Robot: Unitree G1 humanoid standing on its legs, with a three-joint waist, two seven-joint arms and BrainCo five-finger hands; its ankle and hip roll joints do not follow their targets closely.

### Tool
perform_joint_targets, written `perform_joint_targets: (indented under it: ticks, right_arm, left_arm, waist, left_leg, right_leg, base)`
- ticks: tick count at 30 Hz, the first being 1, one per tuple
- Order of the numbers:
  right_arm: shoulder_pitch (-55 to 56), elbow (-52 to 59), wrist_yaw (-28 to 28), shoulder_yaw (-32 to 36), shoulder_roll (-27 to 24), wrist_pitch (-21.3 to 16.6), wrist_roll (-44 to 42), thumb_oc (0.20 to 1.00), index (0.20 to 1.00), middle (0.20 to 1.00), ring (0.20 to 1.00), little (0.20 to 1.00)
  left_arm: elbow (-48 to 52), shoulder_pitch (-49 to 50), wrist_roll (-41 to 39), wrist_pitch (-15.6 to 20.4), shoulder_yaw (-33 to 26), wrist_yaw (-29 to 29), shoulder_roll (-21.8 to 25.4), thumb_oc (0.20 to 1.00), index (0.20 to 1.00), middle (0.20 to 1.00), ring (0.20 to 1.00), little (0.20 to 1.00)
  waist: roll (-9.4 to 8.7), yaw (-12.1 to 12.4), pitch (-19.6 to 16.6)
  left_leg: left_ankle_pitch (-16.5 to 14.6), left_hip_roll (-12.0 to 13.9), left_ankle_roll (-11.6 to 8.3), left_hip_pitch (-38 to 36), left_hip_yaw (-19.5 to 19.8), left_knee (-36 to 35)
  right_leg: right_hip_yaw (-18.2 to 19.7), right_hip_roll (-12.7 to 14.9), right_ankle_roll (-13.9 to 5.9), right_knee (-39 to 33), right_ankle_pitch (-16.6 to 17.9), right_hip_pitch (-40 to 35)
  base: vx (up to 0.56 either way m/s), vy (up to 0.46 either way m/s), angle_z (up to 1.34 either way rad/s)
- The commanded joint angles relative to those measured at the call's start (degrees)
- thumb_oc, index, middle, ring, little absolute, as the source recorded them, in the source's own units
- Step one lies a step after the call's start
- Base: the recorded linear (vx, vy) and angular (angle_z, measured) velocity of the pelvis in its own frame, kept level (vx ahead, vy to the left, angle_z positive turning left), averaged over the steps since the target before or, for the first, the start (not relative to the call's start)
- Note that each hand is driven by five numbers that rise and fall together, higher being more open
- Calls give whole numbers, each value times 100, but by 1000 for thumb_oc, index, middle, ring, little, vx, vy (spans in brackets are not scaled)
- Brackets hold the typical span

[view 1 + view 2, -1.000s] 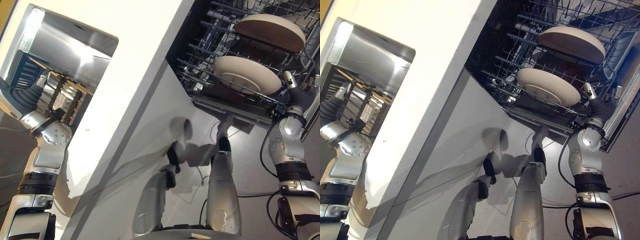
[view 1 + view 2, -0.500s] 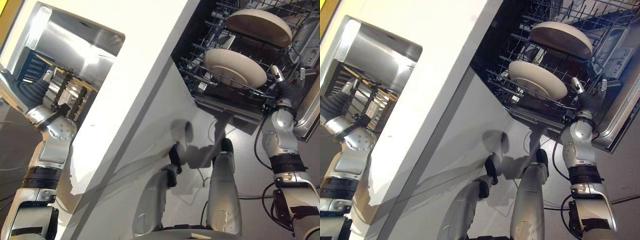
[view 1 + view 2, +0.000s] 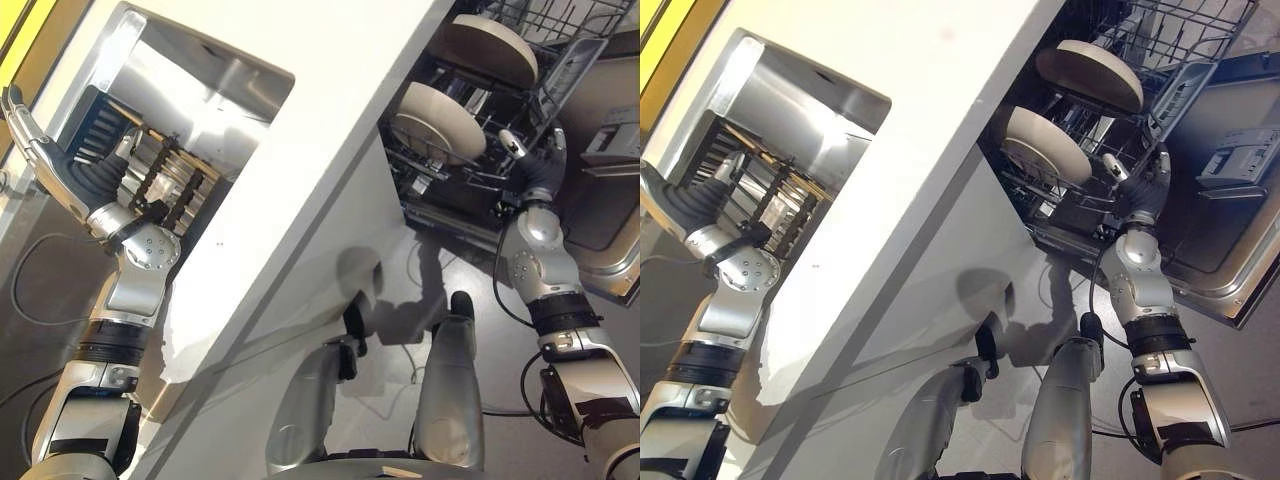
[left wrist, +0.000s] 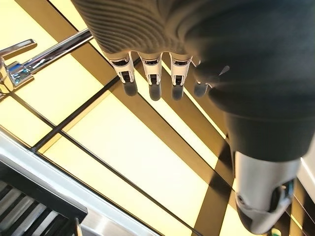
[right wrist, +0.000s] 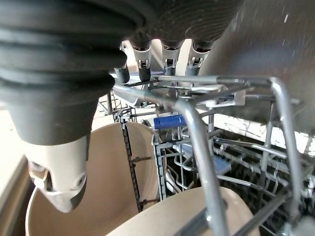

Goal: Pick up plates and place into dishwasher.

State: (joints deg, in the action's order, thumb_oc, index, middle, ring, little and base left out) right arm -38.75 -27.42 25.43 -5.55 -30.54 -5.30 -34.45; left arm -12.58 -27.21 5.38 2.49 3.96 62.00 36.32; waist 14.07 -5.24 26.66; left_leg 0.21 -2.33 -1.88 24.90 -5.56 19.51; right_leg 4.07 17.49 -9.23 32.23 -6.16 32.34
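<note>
White table (image 3: 330, 110) runs diagonally; steel sink (image 3: 190, 90) at 10 o'clock. Two plates (image 3: 438, 120) stand in the dishwasher rack (image 3: 1110, 190) at 1 o'clock. Right hand (image 3: 535, 165) beside rack and left hand (image 4: 152, 73) over sink both have relaxed, empty fingers.

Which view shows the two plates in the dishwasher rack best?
The left eye view: both plates stand whole in the rack. The right eye view matches it; the right wrist view shows parts of them behind wires.

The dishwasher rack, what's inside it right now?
Two beige plates stand on edge in the dishwasher rack: the nearer plate and the farther plate. The right hand is at the rack's front edge. The rack's lower part is hidden behind the plates and wires.
</note>
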Motion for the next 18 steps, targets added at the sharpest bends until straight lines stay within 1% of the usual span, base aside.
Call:
perform_joint_targets:
  ticks: [1,6,8,14,18]
  right_arm:
    - [-1839,536,-660,-730,202,-391,351,1000,1000,1000,1000,1000]
    - [-1957,356,-714,-780,139,-429,250,1000,1000,1000,1000,1000]
    - [-1994,315,-757,-749,105,-448,214,1000,1000,1000,1000,1000]
    - [-2125,175,-850,-758,51,-451,194,1000,1000,1000,1000,1000]
    - [-2187,111,-966,-782,-20,-463,184,1000,1000,1000,1000,1000]
  left_arm:
    - [502,408,-97,120,311,32,-461,1000,1000,1000,1000,1000]
    - [602,524,-154,147,275,-8,-445,1000,1000,1000,1000,1000]
    - [621,602,-150,218,250,-26,-464,1000,1000,1000,1000,1000]
    - [655,760,-240,302,297,-44,-494,1000,1000,1000,1000,1000]
    - [655,849,-257,419,336,-11,-511,1000,1000,1000,1000,1000]
  waist:
    - [232,392,313]
    - [281,486,313]
    - [301,534,308]
    - [381,614,204]
    - [400,645,139]
  left_leg:
    - [-705,140,-296,312,396,960]
    - [-720,47,-268,217,378,915]
    - [-739,-9,-259,164,364,907]
    - [-743,-107,-246,64,353,828]
    - [-750,-137,-241,-22,340,777]
  right_leg:
    - [66,468,143,-768,603,-155]
    - [21,582,159,-803,665,-250]
    - [-16,660,164,-840,712,-317]
    - [-68,798,153,-950,773,-447]
    - [-115,886,143,-1062,819,-567]
  base:
    - [55,80,6]
    - [48,62,9]
    - [43,59,16]
    - [46,71,11]
    - [12,47,8]
